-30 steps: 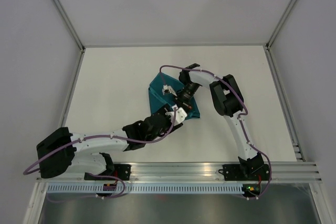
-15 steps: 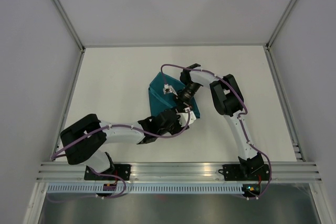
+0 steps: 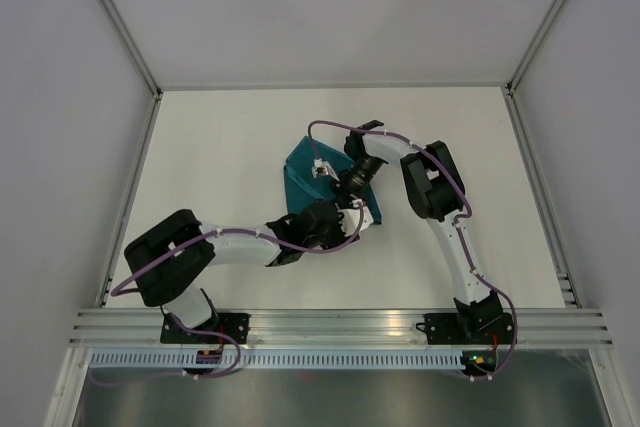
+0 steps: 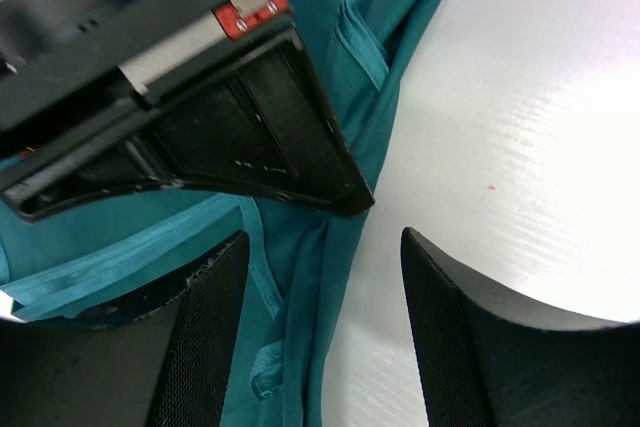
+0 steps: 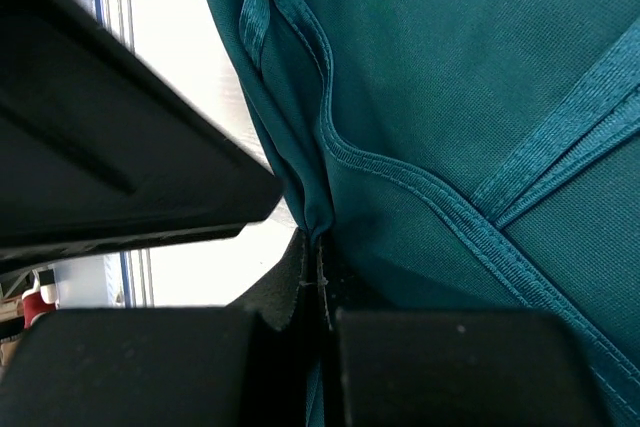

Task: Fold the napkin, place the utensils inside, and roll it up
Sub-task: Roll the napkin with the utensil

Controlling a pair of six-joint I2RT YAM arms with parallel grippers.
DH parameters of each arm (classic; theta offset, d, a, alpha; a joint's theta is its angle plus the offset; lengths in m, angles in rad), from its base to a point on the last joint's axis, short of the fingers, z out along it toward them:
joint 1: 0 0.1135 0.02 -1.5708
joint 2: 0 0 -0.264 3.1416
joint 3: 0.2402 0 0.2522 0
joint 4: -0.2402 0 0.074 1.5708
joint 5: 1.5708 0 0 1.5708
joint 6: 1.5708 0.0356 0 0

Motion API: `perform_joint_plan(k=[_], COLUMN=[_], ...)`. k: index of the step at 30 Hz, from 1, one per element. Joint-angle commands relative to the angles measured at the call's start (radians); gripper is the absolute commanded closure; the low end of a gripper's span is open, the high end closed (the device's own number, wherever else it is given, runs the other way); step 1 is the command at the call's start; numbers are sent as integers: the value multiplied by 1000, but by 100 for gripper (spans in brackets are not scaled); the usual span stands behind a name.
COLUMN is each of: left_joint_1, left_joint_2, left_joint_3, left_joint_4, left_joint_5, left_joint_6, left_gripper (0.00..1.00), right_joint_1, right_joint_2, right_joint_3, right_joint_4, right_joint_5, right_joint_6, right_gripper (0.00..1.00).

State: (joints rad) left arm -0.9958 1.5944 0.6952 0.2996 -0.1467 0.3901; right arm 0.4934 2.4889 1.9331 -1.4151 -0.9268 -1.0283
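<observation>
The teal napkin lies bunched in the middle of the white table. My right gripper reaches down onto its near right part. In the right wrist view the right gripper is shut on a pinched fold of the napkin. My left gripper is just in front of it. In the left wrist view the left gripper is open and straddles the hemmed edge of the napkin, one finger over cloth, the other over bare table. The utensils are out of view.
The white table is walled by grey panels with metal frame posts. An aluminium rail carries both arm bases at the near edge. The two grippers are crowded together, and the right gripper's black body fills the upper left of the left wrist view.
The left arm's elbow has swung up and to the right, while its gripper stayed open at the napkin's near edge. The right arm has held still, shut on the cloth.
</observation>
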Motion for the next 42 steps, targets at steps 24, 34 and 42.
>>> perform_joint_plan(k=[24,34,42], left_joint_1=[36,37,62], left_joint_2=[147,183,170], left_joint_3=[102,144,136], left_joint_4=[-43,-123,-126], left_joint_5=[24,71,142], left_joint_6=[87,70,30], left_gripper=[64,92,98], right_joint_1=[-26,-35,-78], right_joint_2=[42,-7,-154], right_joint_3=[20,-6,-17], right_joint_4=[-38,-36,5], right_joint_5=[32,5,-76], right_joint_6=[-62,-70,3], right_gripper=[100,95,57])
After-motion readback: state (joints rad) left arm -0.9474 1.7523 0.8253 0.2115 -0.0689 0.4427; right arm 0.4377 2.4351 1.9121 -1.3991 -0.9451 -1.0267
